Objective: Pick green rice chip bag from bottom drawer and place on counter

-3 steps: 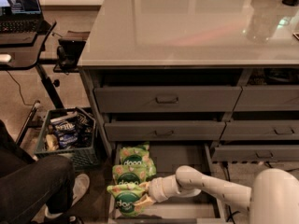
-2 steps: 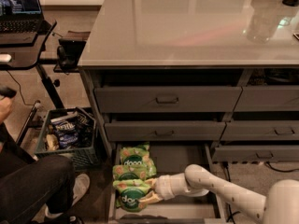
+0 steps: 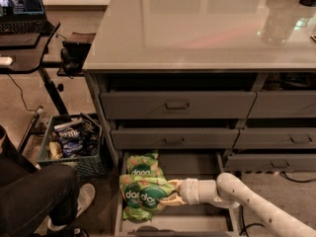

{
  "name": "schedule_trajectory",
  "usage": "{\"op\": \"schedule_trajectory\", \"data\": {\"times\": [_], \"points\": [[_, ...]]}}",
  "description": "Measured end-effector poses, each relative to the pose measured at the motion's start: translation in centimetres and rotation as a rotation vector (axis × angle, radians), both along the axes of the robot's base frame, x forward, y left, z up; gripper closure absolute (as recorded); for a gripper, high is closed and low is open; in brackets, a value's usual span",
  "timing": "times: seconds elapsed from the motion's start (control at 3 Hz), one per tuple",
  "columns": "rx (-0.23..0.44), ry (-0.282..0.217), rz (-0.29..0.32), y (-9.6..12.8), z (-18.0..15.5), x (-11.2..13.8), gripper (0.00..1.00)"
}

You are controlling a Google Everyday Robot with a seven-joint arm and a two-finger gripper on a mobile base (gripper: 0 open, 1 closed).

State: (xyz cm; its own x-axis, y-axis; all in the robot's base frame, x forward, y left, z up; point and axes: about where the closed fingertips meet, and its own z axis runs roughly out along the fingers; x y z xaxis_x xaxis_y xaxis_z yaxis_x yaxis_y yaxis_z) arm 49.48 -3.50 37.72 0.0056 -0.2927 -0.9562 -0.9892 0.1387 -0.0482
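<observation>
- The gripper (image 3: pixel 169 197) sits low inside the open bottom drawer (image 3: pixel 197 165), on the drawer's left half, pointing left.
- Claw state: narrow, closed on the right edge of the green rice chip bag (image 3: pixel 150 195).
- The held bag extends to the left of the claw, its round dark green logo facing up. It is inside the drawer, above the drawer floor.
- A second green bag (image 3: pixel 130 197) lies just beyond the held bag, further left of the claw, and the two overlap. It reaches the drawer's left wall.
- A third green bag (image 3: pixel 143 166) lies behind the claw and slightly to its left, toward the back of the drawer.
- The white arm (image 3: pixel 247 197) runs from the claw to the right and then down out of the lower right corner.
- The bare dark floor of the drawer shows behind and to the right of the claw.
- Two grey drawer fronts (image 3: pixel 176 105) with handles stand above the claw.
- The counter (image 3: pixel 197 28) is well above the claw, glossy with pale reflections.
- A dark crate of snack packets (image 3: pixel 74 141) stands on the floor, up and to the left of the claw.
- A person's dark trouser leg (image 3: pixel 34 197) and shoe (image 3: pixel 83 200) are on the far left, level with the claw.
- A black desk (image 3: pixel 19 51) with a laptop (image 3: pixel 22 4) occupies the top left corner.
</observation>
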Motion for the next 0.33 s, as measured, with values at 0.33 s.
{"op": "schedule_trajectory", "data": {"times": [0.33], "points": [[0.000, 0.000, 0.000, 0.00, 0.00, 0.00, 1.00]]}}
